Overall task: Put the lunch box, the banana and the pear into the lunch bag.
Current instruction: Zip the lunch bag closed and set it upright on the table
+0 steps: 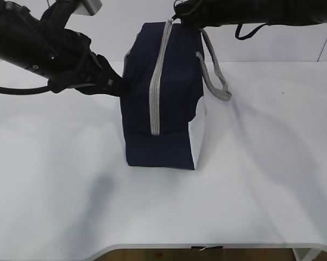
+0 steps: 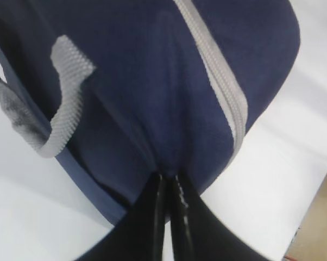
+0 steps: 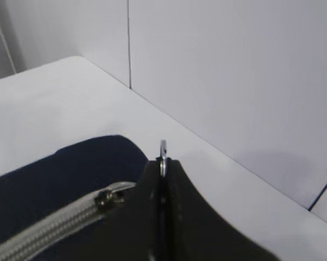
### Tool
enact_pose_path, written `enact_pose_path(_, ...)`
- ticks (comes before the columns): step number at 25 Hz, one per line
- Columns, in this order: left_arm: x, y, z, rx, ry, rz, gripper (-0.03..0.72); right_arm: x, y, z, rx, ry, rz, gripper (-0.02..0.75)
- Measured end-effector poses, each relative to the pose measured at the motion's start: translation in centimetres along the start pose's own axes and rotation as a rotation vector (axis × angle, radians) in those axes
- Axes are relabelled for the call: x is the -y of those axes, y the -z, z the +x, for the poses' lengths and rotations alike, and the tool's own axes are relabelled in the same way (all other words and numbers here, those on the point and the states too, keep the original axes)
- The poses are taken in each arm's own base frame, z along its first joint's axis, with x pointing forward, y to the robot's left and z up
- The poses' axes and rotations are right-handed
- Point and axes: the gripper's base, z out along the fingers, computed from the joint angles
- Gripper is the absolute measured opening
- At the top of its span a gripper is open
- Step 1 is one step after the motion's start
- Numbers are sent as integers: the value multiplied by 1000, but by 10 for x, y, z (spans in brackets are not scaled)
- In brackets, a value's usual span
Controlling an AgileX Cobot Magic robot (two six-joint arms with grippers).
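The navy lunch bag stands upright mid-table, and its grey zipper runs closed over the front and top. My left gripper is shut on a pinch of the lunch bag fabric at its left side, which puckers at the fingertips. At the bag's top rear my right gripper is shut on the metal ring pull, just beyond the zipper slider. The lunch box, the banana and the pear are out of view.
Grey strap handles hang off the bag's right side, and another strap drapes by the left gripper. The white table ends at a wall behind the bag, with the front edge near.
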Motion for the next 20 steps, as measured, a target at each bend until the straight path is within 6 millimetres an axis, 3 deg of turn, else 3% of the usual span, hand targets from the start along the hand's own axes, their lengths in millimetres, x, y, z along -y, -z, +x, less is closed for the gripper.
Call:
enact_pose_path(4, -1, 1, 2, -14, 5, 12, -8, 4, -4, -3, 34, -70, -2, 6)
enact_pose_path(20, -4, 24, 10, -121, 17, 47, -8, 19, -20, 22, 62, -294, -40, 6)
